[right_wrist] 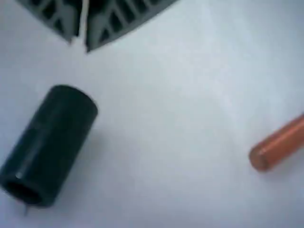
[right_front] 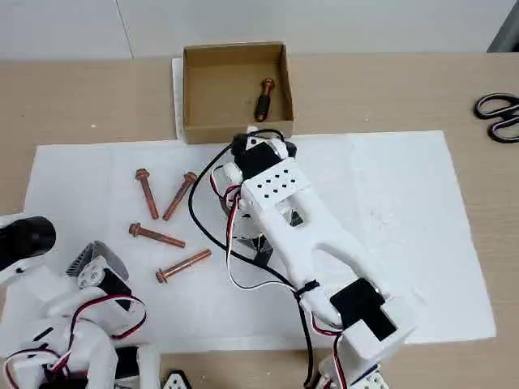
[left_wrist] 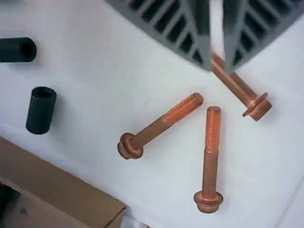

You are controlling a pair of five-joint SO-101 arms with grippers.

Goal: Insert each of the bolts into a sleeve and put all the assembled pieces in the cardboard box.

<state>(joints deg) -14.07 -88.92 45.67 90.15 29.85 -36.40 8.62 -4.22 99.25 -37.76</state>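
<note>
Several copper bolts lie loose on the white sheet (right_front: 389,211), among them one bolt (right_front: 183,265) closest to the left arm. My left gripper (left_wrist: 217,66) hangs shut above the sheet, its tips over the shank of one bolt (left_wrist: 240,88); two more bolts (left_wrist: 159,126) (left_wrist: 209,159) lie beside it. Two black sleeves (left_wrist: 40,109) (left_wrist: 16,50) lie farther off. My right gripper (right_wrist: 80,42) is shut and holds nothing, just beside a black sleeve (right_wrist: 47,147) lying on its side; a bolt tip (right_wrist: 280,147) shows nearby. The cardboard box (right_front: 195,89) holds one assembled bolt and sleeve (right_front: 264,99).
The right arm (right_front: 284,203) stretches across the middle of the sheet and hides what lies under it. Scissors (right_front: 499,116) lie at the table's far right. A corner of the box (left_wrist: 61,190) shows in the left wrist view.
</note>
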